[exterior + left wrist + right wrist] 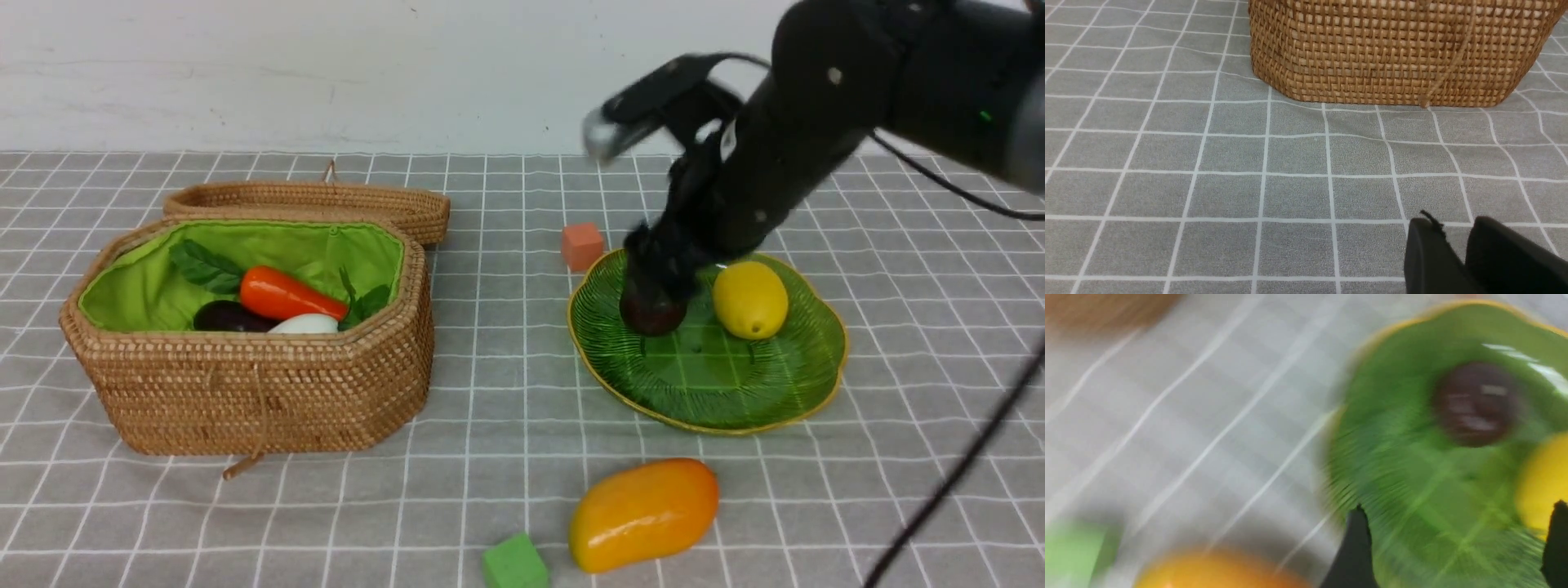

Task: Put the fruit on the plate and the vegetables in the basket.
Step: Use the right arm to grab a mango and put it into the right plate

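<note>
Purple fruit (pixel 653 314) on plate (pixel 735 392) — under right pincer (pixel 657 278) | jaws apart

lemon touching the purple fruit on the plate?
Apart. The front view shows a strip of green plate between the lemon and the purple fruit; the blurred right wrist view also shows green between them.

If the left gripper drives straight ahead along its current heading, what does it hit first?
Probably the basket. In the left wrist view the left gripper points across bare grey checked tablecloth toward its woven side wall, with nothing between. Depth is hard to judge, and a downward tilt would meet cloth first.
</note>
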### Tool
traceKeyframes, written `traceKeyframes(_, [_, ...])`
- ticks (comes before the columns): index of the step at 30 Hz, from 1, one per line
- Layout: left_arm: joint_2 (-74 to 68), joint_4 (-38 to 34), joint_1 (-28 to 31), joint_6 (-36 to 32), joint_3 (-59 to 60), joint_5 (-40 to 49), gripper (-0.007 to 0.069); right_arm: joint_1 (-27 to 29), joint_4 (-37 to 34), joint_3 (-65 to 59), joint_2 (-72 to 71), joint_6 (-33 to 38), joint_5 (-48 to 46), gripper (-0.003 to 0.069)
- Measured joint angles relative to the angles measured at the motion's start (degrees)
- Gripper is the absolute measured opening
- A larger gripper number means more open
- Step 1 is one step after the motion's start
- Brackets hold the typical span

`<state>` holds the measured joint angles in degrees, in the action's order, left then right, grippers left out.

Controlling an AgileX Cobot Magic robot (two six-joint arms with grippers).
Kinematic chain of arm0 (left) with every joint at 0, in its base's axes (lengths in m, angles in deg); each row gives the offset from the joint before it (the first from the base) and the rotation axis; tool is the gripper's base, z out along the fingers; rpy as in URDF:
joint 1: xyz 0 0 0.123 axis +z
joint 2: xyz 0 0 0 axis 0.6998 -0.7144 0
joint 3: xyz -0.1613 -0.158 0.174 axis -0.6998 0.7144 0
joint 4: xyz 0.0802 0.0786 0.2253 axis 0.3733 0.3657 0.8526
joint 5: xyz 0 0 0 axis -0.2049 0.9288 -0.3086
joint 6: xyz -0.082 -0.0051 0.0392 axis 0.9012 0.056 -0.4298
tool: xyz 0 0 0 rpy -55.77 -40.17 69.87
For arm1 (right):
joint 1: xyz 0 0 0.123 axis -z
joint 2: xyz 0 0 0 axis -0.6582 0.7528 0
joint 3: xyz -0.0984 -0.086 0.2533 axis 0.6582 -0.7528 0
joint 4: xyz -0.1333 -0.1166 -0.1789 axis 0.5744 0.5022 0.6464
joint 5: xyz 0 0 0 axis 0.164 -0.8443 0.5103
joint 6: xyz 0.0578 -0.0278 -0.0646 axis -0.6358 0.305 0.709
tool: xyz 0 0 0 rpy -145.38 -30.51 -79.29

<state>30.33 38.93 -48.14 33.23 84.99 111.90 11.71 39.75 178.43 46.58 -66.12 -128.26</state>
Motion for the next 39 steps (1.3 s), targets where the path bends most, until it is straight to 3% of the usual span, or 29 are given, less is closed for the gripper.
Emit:
traceKeyframes(1, [0.0, 0.0, 0.0, 0.0, 0.0, 0.0, 0.0144, -1.62, -0.01, -4.76, -1.39, 6.45, 0.26, 0.0566])
traceKeyframes(6, [0.0, 0.0, 0.0, 0.0, 0.0, 0.0, 0.0144, -6.2, 2.22, -14.98, -1.89, 18.49, -1.01, 0.0592])
traceKeyframes(14, [0.0, 0.0, 0.0, 0.0, 0.0, 0.0, 0.0144, -11.87, 3.11, -16.95, -2.15, 23.17, 4.07, 0.0605])
traceKeyframes(26, [0.0, 0.0, 0.0, 0.0, 0.0, 0.0, 0.0144, -12.15, 6.98, -16.85, 4.7, 24.21, 4.95, 0.0553])
traceKeyframes(31, [0.0, 0.0, 0.0, 0.0, 0.0, 0.0, 0.0144, -11.31, 7.18, -14.67, 4.68, 21.89, 0.47, 0.0552])
traceKeyframes(35, [0.0, 0.0, 0.0, 0.0, 0.0, 0.0, 0.0144, -8.35, 4.52, -10.89, 2.86, 19.95, -2.58, 0.0552])
traceKeyframes(39, [0.0, 0.0, 0.0, 0.0, 0.0, 0.0, 0.0144, -1.31, -0.83, -5.58, 0.2, 19.29, -3.11, 0.0552])
